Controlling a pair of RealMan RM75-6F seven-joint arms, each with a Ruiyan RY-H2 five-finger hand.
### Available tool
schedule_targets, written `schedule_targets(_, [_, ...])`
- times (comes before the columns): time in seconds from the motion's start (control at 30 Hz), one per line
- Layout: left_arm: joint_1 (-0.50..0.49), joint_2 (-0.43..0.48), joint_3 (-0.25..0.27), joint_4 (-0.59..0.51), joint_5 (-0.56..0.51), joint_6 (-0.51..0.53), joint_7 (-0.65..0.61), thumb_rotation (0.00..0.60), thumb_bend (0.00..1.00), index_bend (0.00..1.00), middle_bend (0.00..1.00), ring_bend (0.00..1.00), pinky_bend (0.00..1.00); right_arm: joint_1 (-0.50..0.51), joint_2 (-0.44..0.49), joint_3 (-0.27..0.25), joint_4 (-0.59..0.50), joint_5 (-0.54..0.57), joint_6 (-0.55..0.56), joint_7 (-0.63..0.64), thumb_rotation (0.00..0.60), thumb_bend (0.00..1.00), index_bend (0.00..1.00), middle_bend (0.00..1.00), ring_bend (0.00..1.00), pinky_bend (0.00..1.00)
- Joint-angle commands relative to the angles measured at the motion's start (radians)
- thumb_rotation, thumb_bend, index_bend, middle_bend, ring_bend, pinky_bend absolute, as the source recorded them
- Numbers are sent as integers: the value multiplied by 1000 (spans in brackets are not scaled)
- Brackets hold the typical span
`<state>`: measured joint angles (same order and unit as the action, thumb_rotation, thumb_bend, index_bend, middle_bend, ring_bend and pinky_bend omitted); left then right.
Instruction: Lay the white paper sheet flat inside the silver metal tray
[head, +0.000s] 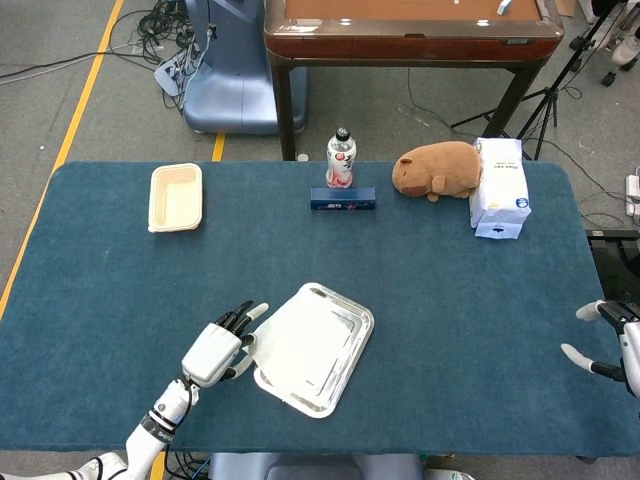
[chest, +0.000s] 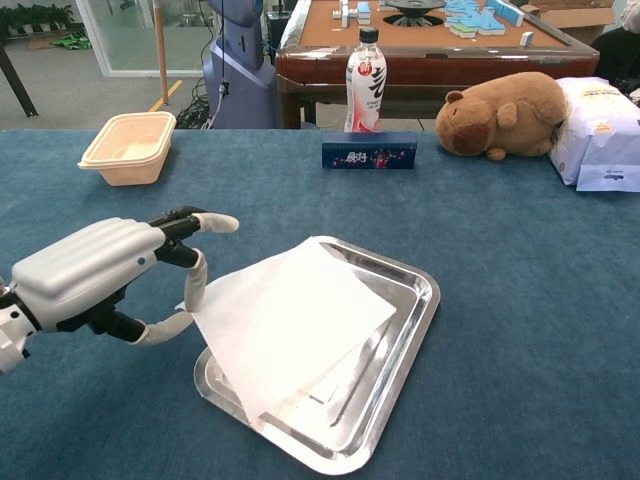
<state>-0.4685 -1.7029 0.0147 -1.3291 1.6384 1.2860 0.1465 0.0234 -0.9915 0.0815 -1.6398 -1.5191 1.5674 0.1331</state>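
Since the white paper sheet (chest: 290, 325) lies mostly over the silver metal tray (chest: 405, 340) but overhangs its left rim, pinched at that edge by my left robot hand (chest: 95, 275), I should nudge it rightward, then let go low so it settles flat.

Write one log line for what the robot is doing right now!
left robot hand: pinches white paper sheet edge | sheet: over silver metal tray, left corner overhanging | right robot hand: open, away
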Motion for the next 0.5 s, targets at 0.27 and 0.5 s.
schedule_targets(0.27, [28,-18,-7,-1,-27,19,34,600,438,692,105,0,222,-1,19,-8,-7,-17,-2,-6,600,57,476,493,395,421])
schedule_targets(0.5, [37,-18,0,-16,-30,17,55,600,437,692,105,0,222,-3,49,-31,9,-49,-14,1,600,57,476,493,395,421])
